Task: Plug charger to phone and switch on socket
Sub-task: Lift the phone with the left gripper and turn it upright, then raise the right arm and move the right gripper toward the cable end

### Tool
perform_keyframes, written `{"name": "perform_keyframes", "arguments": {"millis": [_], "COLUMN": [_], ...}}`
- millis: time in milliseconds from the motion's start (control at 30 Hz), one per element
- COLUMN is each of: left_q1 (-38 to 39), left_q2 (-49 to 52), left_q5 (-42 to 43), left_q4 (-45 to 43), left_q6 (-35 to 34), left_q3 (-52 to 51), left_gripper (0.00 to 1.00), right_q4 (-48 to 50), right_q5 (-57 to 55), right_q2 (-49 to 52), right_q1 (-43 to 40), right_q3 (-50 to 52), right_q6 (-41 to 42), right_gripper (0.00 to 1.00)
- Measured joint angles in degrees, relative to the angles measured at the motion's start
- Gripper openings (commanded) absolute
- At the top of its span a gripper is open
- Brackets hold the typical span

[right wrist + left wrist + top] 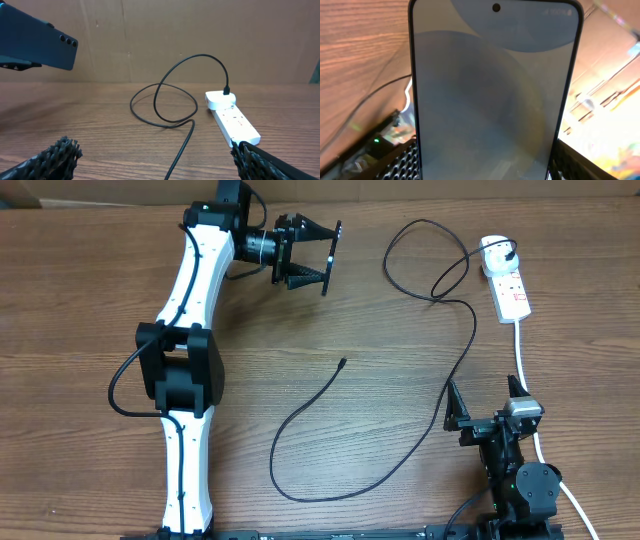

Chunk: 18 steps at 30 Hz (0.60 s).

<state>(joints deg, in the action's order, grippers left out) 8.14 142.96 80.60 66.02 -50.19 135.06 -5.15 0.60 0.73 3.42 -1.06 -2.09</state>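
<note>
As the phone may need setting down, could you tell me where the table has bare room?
Bare table lies left of the left arm, and between that arm and the charger cable. It is crowded at the right: cable loops, power strip, its cord and the right end effector.

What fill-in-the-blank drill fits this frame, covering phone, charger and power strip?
1. The left gripper holds the ____ in the air.
2. The free plug tip of the charger lies on the ____.
3. The charger's white adapter sits in the ____.
4. The right gripper is empty, its jaws ____.
Missing: phone; table; power strip; open.
</note>
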Motion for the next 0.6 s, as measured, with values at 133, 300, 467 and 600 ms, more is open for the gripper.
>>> {"name": "perform_keyframes", "arguments": {"millis": [133,300,467,600], "left_q1": [0.0,0.0,0.0,0.0], "left_q2": [0.0,0.0,0.0,0.0], "left_q5": [-0.15,-1.4,-1.88,-1.97], "left_q4": [-2.51,-7.02,-13.99,-15.32], "left_q6": [-6.95,-14.12,-18.49,-20.57], "left_q3": [0.02,0.09,0.09,0.11], "left_gripper": [0.7,0.69,0.67,0.68], "right_q4": [-0.02,-0.02,0.26,3.98], "right_q5": [0.0,0.0,1.55,3.89], "right_q2": [0.0,0.0,0.0,0.0], "right_q1": [0.0,0.0,0.0,0.0], "right_q3": [0.0,0.0,0.0,0.0], "right_q6": [0.0,0.02,0.68,2.03], "right_gripper": [1.0,1.0,1.0,1.0]}}
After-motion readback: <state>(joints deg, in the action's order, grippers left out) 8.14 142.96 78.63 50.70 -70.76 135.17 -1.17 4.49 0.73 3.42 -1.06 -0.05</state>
